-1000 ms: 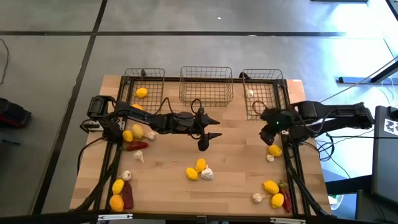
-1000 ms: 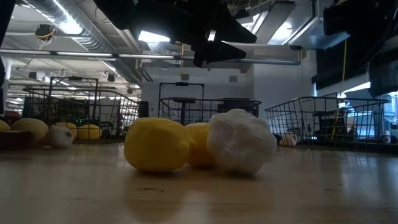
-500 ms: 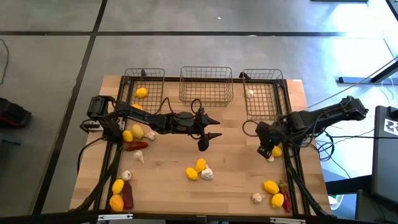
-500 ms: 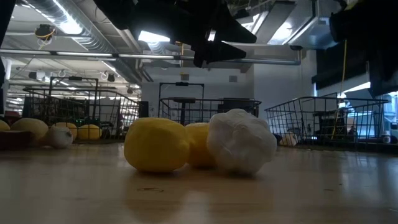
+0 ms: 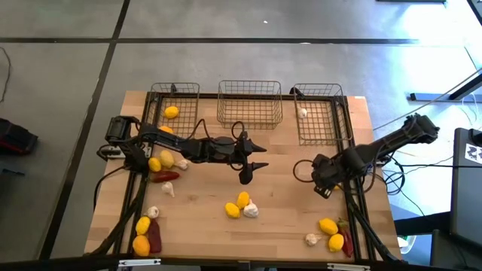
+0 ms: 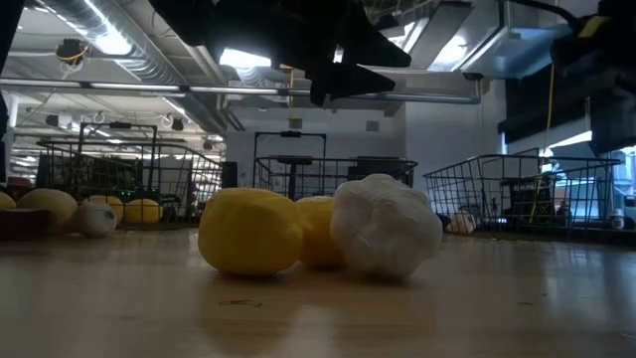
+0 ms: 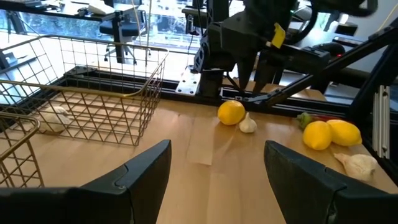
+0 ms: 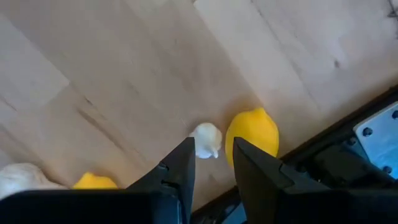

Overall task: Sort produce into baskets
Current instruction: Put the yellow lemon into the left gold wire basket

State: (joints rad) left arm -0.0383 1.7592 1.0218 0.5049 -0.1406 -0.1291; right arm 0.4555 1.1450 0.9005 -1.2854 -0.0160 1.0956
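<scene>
The right gripper (image 5: 324, 188) hangs above the table (image 5: 203, 196) near its right edge, pointing down; its two fingers (image 8: 177, 171) stand slightly apart with nothing between them. Directly beyond the fingertips lie a small garlic bulb (image 8: 206, 140) and a lemon (image 8: 251, 135), touching each other, the bulb in line with the gap between the jaws and the lemon just to one side of it. The left gripper (image 5: 252, 167) is stationed over the middle of the table, jaws wide open and empty, facing the right arm and the same lemon-and-bulb pair. Nearer the front edge than the left gripper, two lemons and a garlic bulb (image 5: 249, 211) lie clustered in contact. Three wire baskets stand along the far edge: the left basket (image 5: 154, 113) holds a lemon, the middle basket (image 5: 249, 120) shows no contents, and the right basket (image 5: 331, 128) holds a garlic bulb. Further lemons, garlic bulbs and red chili peppers (image 5: 166, 176) lie scattered on both sides of the table.
</scene>
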